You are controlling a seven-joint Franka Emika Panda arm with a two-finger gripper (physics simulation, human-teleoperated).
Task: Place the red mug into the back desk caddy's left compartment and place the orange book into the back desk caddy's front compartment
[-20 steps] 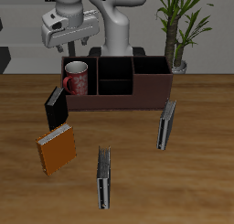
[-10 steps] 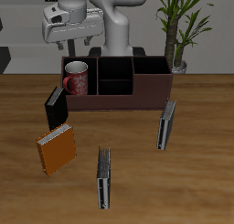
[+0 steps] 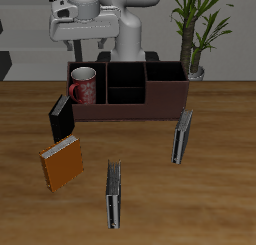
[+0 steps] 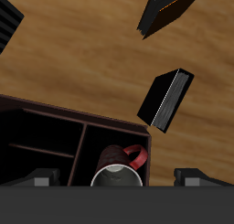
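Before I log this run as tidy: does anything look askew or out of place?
Nothing spilled or damaged. The orange book stands tilted on the table in front of the back desk caddy, not yet in it. The red mug sits upright in the caddy's end section.

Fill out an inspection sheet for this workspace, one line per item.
Surface: wooden table, no spills seen.
Red mug: upright inside an end section of the back desk caddy, handle visible from the wrist view.
Orange book: on the table nearer the front edge, outside the caddy.
Front compartment: nothing seen in it.
Clutter: black book leaning just in front of the caddy; two grey-black books standing on the table.
End effector: raised above the mug, fingers apart, holding nothing.
Cables: nothing seen.
Surroundings: potted plant behind the caddy.
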